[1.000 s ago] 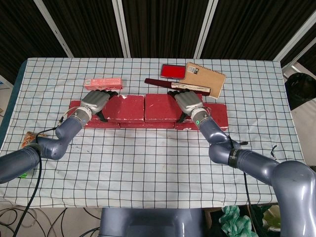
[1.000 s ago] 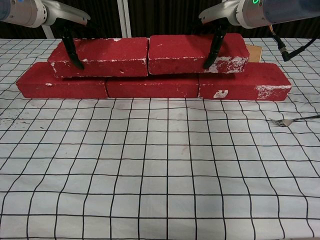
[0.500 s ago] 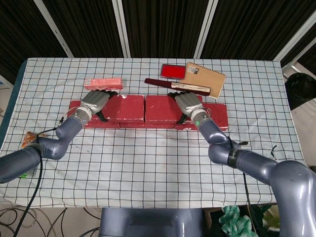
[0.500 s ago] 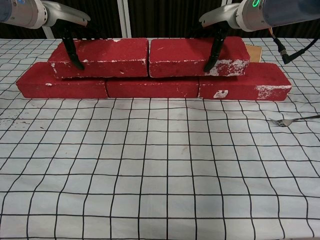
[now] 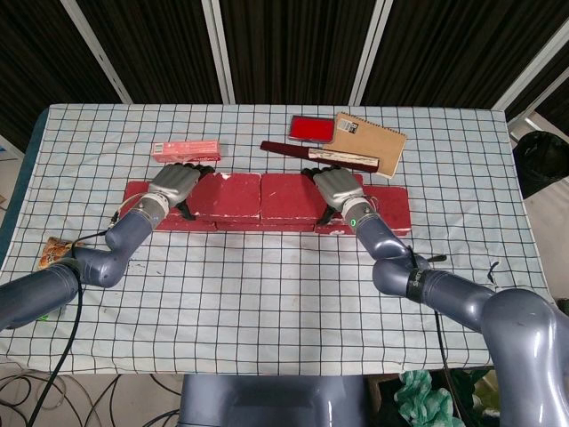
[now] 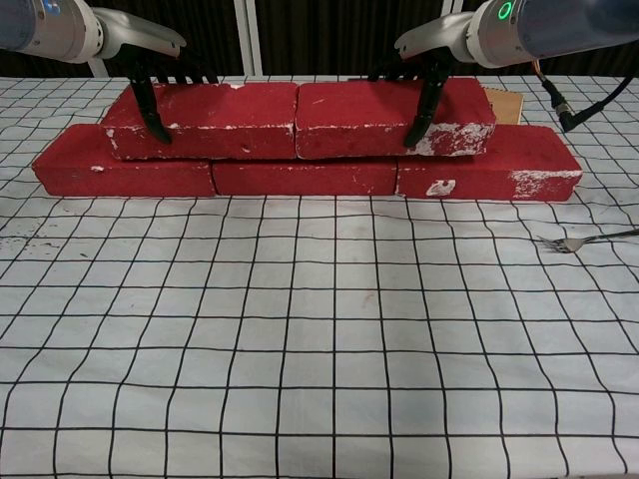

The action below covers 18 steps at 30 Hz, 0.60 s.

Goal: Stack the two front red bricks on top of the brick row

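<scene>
Chest view is showing two red bricks lying end to end on the brick row (image 6: pixel 300 175), their inner ends touching. The left hand (image 6: pixel 160 70) is grasping the left upper brick (image 6: pixel 215 105) near its outer end, thumb down the front face and fingers draped over the top. The right hand (image 6: pixel 424 65) is gripping the right upper brick (image 6: pixel 369 105) likewise. In the head view, a brown notebook (image 5: pixel 371 140) is lying behind the bricks

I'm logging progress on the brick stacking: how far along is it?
Nearly done. Both upper bricks, the left brick and the right brick, sit end to end on the bottom row. The left hand and right hand grip them. Left: letting go and withdrawing.
</scene>
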### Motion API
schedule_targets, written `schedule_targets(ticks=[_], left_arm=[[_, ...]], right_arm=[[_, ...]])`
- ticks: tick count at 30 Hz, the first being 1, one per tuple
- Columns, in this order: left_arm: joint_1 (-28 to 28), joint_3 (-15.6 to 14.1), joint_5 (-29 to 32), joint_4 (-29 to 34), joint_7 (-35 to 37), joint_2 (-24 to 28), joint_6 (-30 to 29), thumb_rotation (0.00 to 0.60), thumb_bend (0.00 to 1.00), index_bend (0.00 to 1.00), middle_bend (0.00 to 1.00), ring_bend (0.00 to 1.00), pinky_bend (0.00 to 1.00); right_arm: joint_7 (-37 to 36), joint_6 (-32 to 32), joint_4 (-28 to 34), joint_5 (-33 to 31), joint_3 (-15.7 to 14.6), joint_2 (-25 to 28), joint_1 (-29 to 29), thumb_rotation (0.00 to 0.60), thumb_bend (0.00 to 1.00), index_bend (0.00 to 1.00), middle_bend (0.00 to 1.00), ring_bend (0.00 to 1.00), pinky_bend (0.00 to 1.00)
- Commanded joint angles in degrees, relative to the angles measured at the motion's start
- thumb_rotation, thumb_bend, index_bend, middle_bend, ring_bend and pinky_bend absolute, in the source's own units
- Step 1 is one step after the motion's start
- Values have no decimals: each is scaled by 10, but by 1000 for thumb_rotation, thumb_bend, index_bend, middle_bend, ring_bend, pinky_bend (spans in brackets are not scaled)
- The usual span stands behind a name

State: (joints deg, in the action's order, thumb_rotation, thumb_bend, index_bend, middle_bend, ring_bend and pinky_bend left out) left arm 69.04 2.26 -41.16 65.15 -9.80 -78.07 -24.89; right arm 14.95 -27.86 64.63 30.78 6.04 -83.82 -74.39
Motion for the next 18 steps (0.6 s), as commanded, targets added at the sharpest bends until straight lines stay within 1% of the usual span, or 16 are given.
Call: schedule_targets(ticks=[1, 18], left_arm=[[1, -2, 2, -1, -1, 0, 1, 600, 216, 199, 205, 109, 167], [9, -8, 17, 1, -5, 0, 6, 600, 199, 194, 201, 109, 159]], right_arm=[[-1, 0, -3, 0, 0, -2, -1, 600, 186, 202, 256, 208, 86], [-3, 7, -23, -6, -5, -14, -5, 600, 187, 202, 255, 208, 86]])
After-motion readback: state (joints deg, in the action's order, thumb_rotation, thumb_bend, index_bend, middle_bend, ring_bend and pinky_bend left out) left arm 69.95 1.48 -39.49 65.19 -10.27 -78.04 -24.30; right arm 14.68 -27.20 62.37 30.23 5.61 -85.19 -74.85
